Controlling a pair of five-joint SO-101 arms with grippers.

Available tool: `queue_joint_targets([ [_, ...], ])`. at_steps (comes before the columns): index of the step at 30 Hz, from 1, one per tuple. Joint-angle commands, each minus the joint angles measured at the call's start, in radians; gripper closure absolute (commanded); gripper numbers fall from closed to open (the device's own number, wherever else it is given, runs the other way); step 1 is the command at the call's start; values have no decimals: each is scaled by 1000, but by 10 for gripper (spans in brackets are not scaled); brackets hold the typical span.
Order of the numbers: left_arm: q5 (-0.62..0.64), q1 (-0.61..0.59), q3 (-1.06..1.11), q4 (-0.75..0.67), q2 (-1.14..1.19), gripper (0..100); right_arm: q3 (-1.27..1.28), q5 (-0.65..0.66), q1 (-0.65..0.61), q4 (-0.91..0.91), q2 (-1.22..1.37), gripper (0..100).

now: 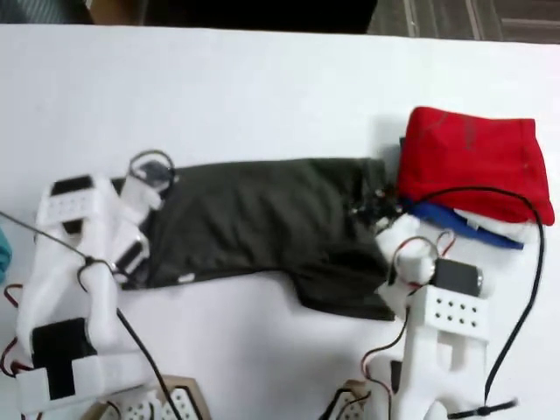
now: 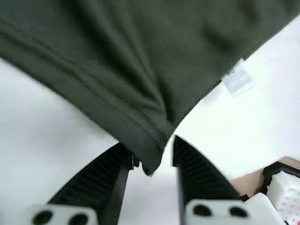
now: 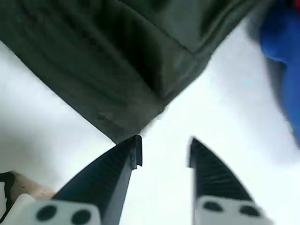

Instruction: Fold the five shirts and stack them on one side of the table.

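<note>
The left jaws are open around the dark shirt edge, the right jaws open just beside it. Shutting on nothing there could leave the fold crooked.

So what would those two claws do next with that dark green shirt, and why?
Probably the left gripper should close: a hem corner of the dark green cloth shirt sits between its open jaws. The right gripper, also open, has its shirt corner beside one jaw, not between, so it must edge in first.
</note>
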Motion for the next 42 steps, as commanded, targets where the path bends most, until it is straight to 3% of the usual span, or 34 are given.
queue_joint_targets([
  [1,-8,-46,-180,106,-51,807,-130,9,39,74,-30,723],
  [6,8,-92,-470,229,-41,809,-376,-3,44,157,-25,758],
  [8,66,-68,-503,207,-41,841,-390,-12,-5,85,-19,840],
  [10,126,-29,-507,164,-35,952,-353,-83,-67,-50,-18,987],
  [11,158,-8,-512,146,-23,991,-330,-126,-93,-116,-18,981],
  [15,262,78,-501,58,71,974,-293,-206,-219,-282,73,975],
  [21,307,164,-541,-20,315,974,-382,-206,-285,-417,506,978],
  [26,305,127,-639,-21,466,974,-690,-207,-286,-294,892,978],
  [33,305,54,-782,-2,674,974,-1111,-207,-237,-162,1242,978],
  [42,305,-40,-1210,230,922,974,-1432,-207,-166,-31,1518,978],
])
